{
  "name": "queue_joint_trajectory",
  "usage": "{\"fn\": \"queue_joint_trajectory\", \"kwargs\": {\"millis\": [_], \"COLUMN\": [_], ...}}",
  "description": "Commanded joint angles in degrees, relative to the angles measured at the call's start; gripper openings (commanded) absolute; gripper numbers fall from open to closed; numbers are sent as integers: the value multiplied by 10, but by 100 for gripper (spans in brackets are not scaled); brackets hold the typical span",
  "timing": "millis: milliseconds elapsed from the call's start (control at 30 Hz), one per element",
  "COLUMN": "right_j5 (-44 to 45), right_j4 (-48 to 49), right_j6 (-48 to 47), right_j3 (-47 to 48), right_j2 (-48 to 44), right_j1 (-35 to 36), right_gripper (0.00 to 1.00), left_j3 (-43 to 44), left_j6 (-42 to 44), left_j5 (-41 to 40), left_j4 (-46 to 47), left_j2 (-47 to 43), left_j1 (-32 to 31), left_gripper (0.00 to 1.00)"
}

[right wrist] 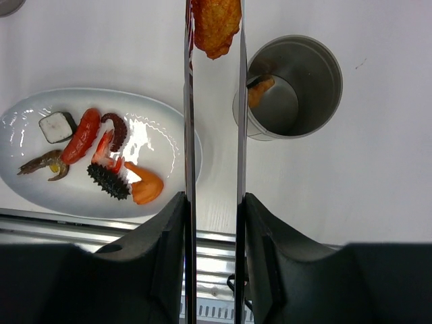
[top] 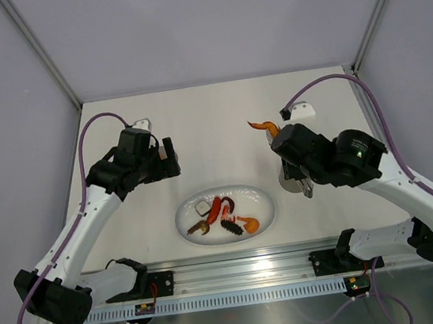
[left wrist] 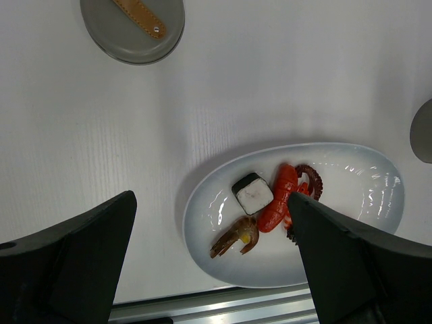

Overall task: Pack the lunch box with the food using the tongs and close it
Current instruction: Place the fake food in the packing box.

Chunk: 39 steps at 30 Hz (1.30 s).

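My right gripper point(right wrist: 214, 202) is shut on the silver tongs point(right wrist: 189, 121), their two arms squeezed between its fingers. A battered orange food piece point(right wrist: 216, 27) is pinched at the tongs' tips, beside and above the open grey lunch box point(right wrist: 290, 88), which holds one orange bit point(right wrist: 260, 91). From above, that piece point(top: 264, 127) hangs behind the box point(top: 290, 184). The white plate point(right wrist: 20, 121) carries a white square point(right wrist: 57, 126), a red sausage point(right wrist: 82, 135), a dark ridged piece point(right wrist: 108, 181) and an orange drumstick point(right wrist: 145, 185). My left gripper point(left wrist: 209, 202) hovers open over the table near the lid.
The round grey lid point(left wrist: 133, 27) with its tan handle lies flat on the table, beyond the plate on the left. A metal rail point(top: 239, 271) runs along the near edge. The right arm point(top: 336, 158) covers most of the lunch box from above.
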Motion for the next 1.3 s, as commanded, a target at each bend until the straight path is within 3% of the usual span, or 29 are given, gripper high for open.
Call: {"fn": "queue_joint_trajectory", "kwargs": {"millis": [0, 933, 1267], "right_j5": [28, -8, -15], "right_j4": [-158, -159, -158], "right_j6": [48, 120, 145], "right_j3": [-12, -144, -188], "right_j2": [-22, -122, -143], "right_j1": [-14, -43, -51], "right_gripper": [17, 18, 28], "left_j3": [8, 8, 8], "left_j6": [8, 6, 7], "left_j5": [7, 18, 23], "left_j4": [25, 30, 34], "left_j2": [-1, 13, 22], "left_j1": [-1, -1, -1], "left_gripper": [99, 99, 99]}}
